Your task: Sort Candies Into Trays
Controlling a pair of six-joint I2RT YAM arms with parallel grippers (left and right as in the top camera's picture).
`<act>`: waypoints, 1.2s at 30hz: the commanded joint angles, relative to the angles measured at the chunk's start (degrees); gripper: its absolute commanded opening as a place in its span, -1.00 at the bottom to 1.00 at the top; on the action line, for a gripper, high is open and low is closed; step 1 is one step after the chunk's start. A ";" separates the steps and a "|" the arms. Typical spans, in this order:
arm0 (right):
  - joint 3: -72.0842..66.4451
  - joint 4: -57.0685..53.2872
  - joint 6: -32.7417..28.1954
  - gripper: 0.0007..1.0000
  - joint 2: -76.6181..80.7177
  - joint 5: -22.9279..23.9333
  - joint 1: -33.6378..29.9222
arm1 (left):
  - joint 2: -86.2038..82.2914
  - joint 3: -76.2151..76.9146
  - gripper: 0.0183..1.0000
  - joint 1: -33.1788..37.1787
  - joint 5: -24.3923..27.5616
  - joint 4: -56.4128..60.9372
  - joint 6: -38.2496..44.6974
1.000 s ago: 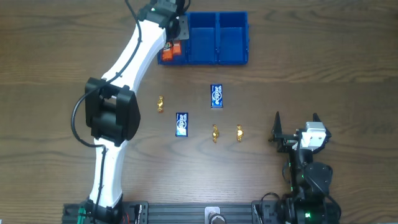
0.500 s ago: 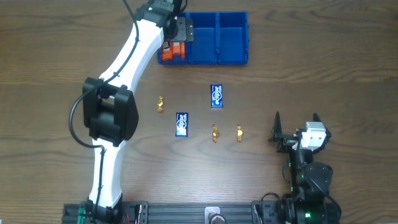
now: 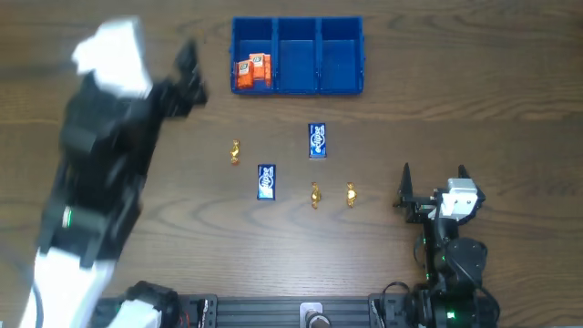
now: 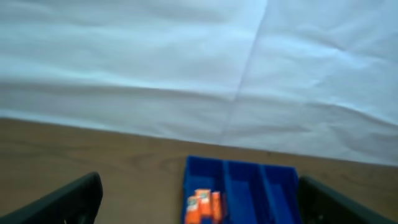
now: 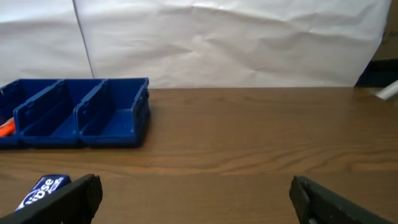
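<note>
— While both grippers are held wide open with nothing in them, what is left to be sorted?

— Three gold candies and two blue bars are seen on the table (image 3: pixel 474 100). The first gold candy (image 3: pixel 351 193) lies near the right gripper (image 3: pixel 434 173), on its inner side. The second gold candy (image 3: pixel 315 195) is just past the first. The third gold candy (image 3: pixel 235 151) and both bars, the far blue bar (image 3: pixel 317 140) and the near blue bar (image 3: pixel 266 181), are farther off.

— How should a gold candy be held?

— It is likely very light, and its shiny wrap may be slippery. It is best pinched across its fat middle, not by the twisted ends. The bars look flat and stiffer, so they could be gripped across the narrow side.

— What could be bumped?

— The second gold candy could be knocked, since it lies so close to the first.

— And the left gripper (image 3: pixel 193 75)?

— It is lifted up beside the blue tray (image 3: pixel 297 90), well apart from the loose candies. The orange candies (image 3: pixel 252 73) are kept in the tray box closest to it. The tray walls could be hit when something is dropped in.
</note>
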 commanded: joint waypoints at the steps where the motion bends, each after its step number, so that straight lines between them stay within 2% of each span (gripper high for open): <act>1: -0.11 -0.31 -0.83 1.00 -0.28 -0.11 -0.42 | -19.43 -21.44 1.00 6.40 6.93 9.55 6.64; 7: -0.11 -0.31 -0.83 1.00 -0.28 -0.09 -0.42 | -39.10 -42.51 1.00 14.47 18.03 17.97 10.08; 11: -0.11 -0.31 -0.83 1.00 -0.28 -0.09 -0.42 | -47.52 -53.24 1.00 15.67 21.53 21.68 10.47; 15: -0.11 -0.31 -0.83 1.00 -0.28 -0.11 -0.42 | -52.94 -60.89 1.00 16.06 23.21 24.65 9.75; 17: -0.11 -0.31 -0.81 1.00 -0.28 -0.11 -0.42 | -55.63 -64.30 1.00 16.06 23.26 24.85 6.01; 20: -0.11 -0.31 -0.83 1.00 -0.28 -0.11 -0.42 | -56.04 -64.43 1.00 16.06 24.68 21.81 5.27; 29: -0.11 -0.31 -0.83 1.00 -0.28 -0.11 -0.42 | -56.04 -64.46 1.00 16.06 24.22 11.26 5.95; 36: -0.11 -0.31 -0.83 1.00 -0.28 -0.11 -0.42 | -56.04 -64.46 1.00 16.06 24.24 10.78 5.92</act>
